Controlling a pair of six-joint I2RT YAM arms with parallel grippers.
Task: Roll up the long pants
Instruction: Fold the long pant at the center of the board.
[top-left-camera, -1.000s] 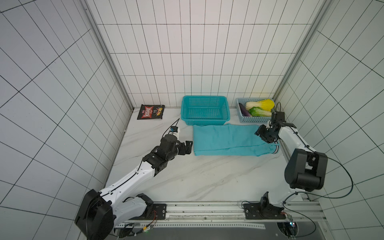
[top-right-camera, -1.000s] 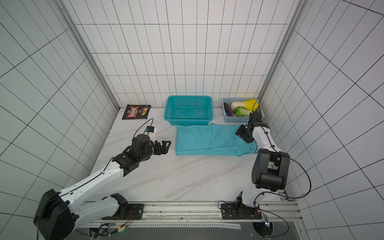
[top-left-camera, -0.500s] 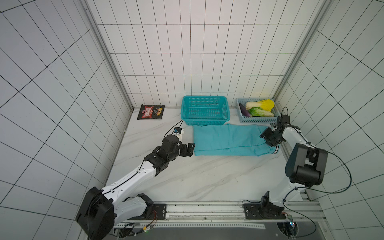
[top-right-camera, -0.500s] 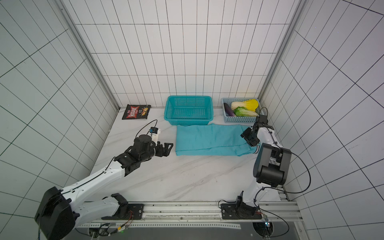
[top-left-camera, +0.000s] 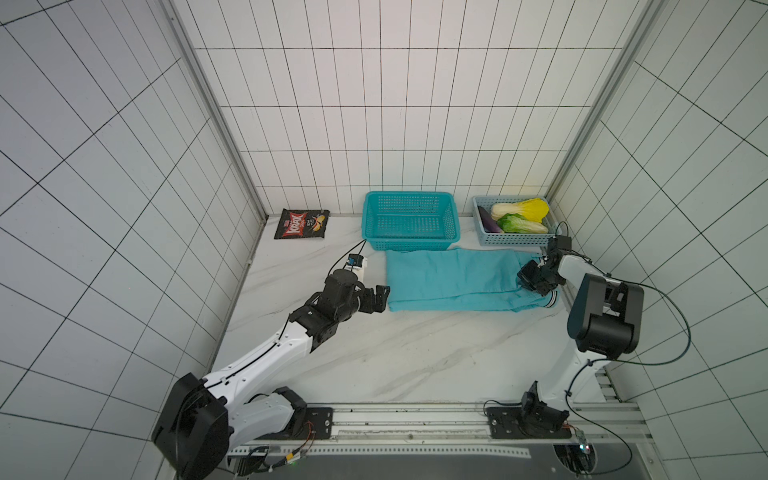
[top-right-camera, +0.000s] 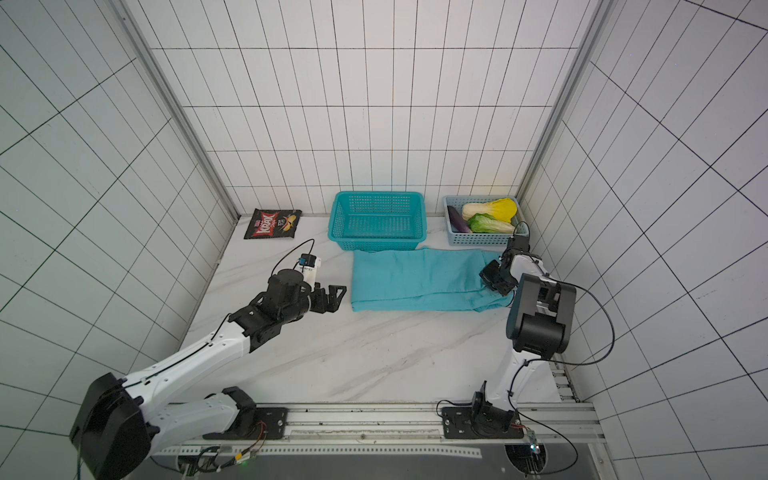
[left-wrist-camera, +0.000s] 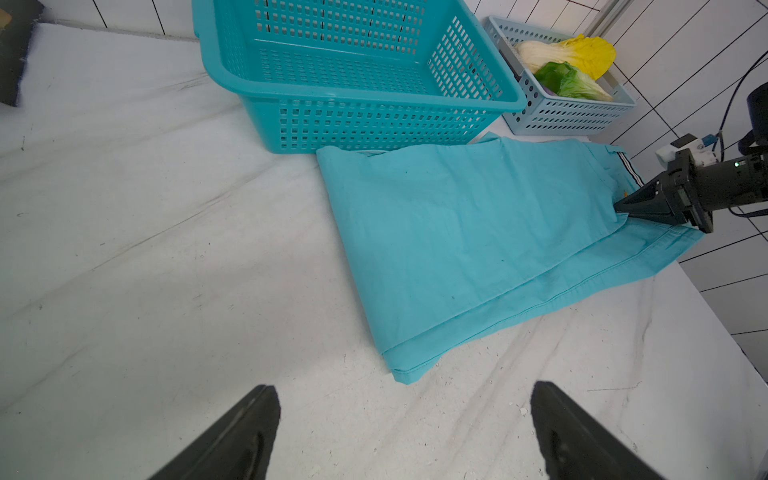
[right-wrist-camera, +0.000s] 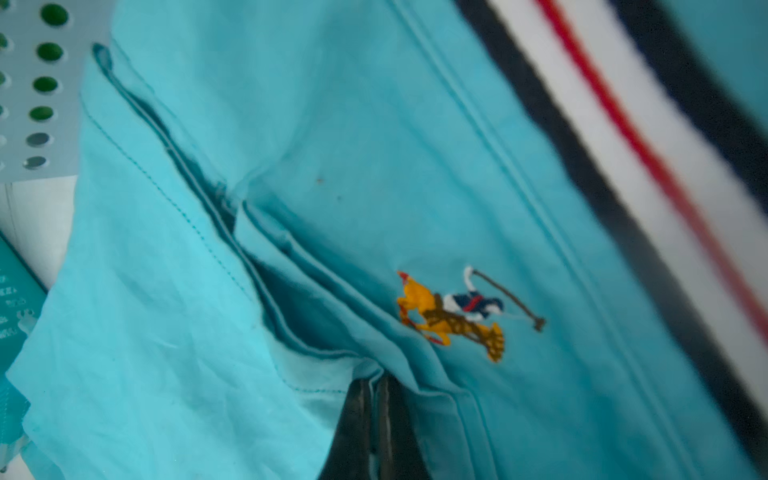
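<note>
Right gripper (left-wrist-camera: 619, 209) clamps turquoise soft-cloth long pants (top-left-camera: 449, 276), tips half-hidden in folds; left gripper (top-left-camera: 384, 298) gapes just beside their front-left corner; white marble tabletop (top-left-camera: 395, 353) bare toward its front edge.

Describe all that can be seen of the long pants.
The long pants are soft turquoise cloth, folded lengthwise into a flat layered band on the marble table. The waist end has a black, white and red striped trim and a small embroidered polo-rider logo. The far edge reaches the turquoise basket. The right gripper is shut on a fold near the waist; the open left gripper is apart.
</note>
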